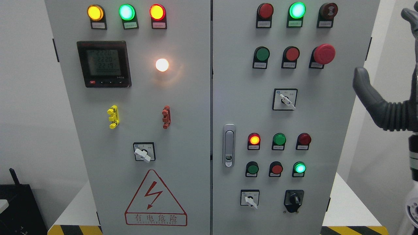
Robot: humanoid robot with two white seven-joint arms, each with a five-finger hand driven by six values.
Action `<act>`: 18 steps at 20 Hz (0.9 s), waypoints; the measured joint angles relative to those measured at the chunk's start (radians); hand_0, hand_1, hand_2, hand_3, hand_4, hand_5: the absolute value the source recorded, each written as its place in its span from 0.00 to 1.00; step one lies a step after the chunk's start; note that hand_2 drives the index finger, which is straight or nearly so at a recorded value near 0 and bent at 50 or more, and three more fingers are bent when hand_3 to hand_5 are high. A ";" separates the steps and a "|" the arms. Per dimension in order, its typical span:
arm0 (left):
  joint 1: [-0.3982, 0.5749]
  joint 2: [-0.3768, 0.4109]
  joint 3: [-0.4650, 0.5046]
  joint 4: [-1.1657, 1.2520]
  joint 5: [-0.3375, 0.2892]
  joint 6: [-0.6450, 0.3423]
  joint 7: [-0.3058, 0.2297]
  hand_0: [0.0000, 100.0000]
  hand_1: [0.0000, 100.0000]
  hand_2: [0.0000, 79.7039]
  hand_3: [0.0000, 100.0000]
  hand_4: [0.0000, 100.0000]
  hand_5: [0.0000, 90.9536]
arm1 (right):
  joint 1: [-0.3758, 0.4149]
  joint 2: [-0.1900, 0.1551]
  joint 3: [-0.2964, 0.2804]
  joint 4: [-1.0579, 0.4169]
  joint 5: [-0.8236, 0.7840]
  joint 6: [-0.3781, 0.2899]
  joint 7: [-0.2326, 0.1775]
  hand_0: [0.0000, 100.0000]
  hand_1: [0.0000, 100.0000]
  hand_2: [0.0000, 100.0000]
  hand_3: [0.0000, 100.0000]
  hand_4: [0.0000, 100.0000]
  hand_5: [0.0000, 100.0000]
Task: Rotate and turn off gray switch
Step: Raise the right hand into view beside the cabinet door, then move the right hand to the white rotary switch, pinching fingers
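A grey electrical cabinet (196,107) with two doors fills the head view. Three rotary switches with pale grey handles sit on it: one on the left door (142,154), one mid-right (285,100) and one at the lower right (250,200). All three handles point down and to the right. A black rotary switch (294,199) sits beside the lowest one. My right hand (387,45) is raised at the right edge, beside the cabinet and touching nothing. Its black thumb (369,93) is spread away from the fingers (409,16), so it is open and holds nothing.
Lit yellow, green and red lamps (126,12) run along the top, with a digital meter (104,63) and a white lamp (162,65) below. A red mushroom button (324,54) protrudes at the upper right. A door latch (229,145) is at centre.
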 measured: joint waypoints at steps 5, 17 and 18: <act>0.000 0.000 0.000 0.000 0.000 0.000 0.001 0.12 0.39 0.00 0.00 0.00 0.00 | -0.001 0.034 0.003 0.011 -0.005 0.063 -0.008 0.24 0.34 0.35 0.57 0.62 0.88; 0.000 0.000 0.000 0.000 0.000 0.000 0.003 0.12 0.39 0.00 0.00 0.00 0.00 | 0.062 0.128 0.050 0.045 -0.029 0.176 -0.009 0.12 0.20 0.67 0.84 0.82 1.00; 0.000 0.000 0.000 0.000 0.000 0.000 0.004 0.12 0.39 0.00 0.00 0.00 0.00 | 0.068 0.137 0.053 0.047 -0.029 0.176 -0.009 0.12 0.20 0.68 0.85 0.82 1.00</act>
